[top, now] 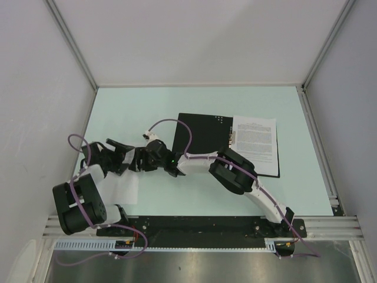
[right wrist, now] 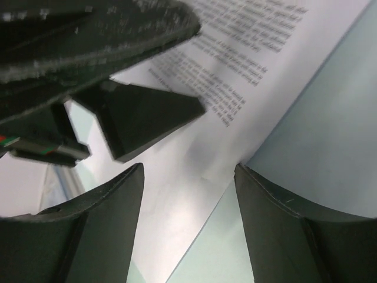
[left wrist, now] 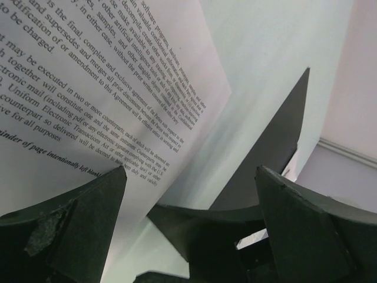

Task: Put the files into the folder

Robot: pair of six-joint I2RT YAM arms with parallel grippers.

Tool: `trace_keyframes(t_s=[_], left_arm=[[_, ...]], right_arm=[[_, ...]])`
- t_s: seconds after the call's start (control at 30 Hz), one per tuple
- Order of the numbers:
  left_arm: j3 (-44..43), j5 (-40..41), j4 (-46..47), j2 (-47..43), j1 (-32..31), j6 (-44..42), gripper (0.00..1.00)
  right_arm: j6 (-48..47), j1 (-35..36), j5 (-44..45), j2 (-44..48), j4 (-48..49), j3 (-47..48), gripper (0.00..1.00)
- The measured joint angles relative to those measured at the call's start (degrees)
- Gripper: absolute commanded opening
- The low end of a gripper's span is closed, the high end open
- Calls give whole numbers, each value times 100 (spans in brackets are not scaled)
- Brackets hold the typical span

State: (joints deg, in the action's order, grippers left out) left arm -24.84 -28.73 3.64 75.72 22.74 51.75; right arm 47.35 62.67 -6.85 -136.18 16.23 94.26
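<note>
The folder [top: 197,132] lies open mid-table, black inside up. A printed sheet of the files [top: 256,144] rests on its right half. Another white sheet [top: 121,187] lies on the table at the left, partly under my left arm. My left gripper [top: 125,154] is open just over it. In the left wrist view its fingers [left wrist: 191,177] stand wide apart in front of the printed sheet [left wrist: 88,88], gripping nothing. My right gripper [top: 144,158] reaches across from the right and meets it tip to tip. Its jaws [right wrist: 188,171] are apart, with the sheet's edge [right wrist: 235,76] running between them.
The table is pale green [top: 265,188], with white walls on three sides and metal rails along the edges. My right arm [top: 235,171] crosses over the folder's near edge. The folder's black flap [left wrist: 274,147] lies flat to the right of my left fingers.
</note>
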Motion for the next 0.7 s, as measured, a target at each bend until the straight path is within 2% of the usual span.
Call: trace_keyframes(t_s=[0.1, 0.23, 0.43, 0.57, 0.7], left_arm=[[-229, 210, -599, -111, -87, -232, 100], [-540, 957, -1274, -557, -127, -437, 100], [-852, 1851, -1429, -560, -79, -472, 100], [-852, 1847, -1445, 103, 107, -420, 100], [-909, 1473, -1196, 284, 286, -284, 100]], right_arm=[[-138, 22, 437, 81, -520, 144, 72], [-219, 11, 787, 96, -966, 348, 73], [-385, -66, 907, 24, -1718, 815, 75], [-387, -98, 911, -236, -2236, 1419, 75], [-319, -83, 949, -636, -2763, 2232, 74]])
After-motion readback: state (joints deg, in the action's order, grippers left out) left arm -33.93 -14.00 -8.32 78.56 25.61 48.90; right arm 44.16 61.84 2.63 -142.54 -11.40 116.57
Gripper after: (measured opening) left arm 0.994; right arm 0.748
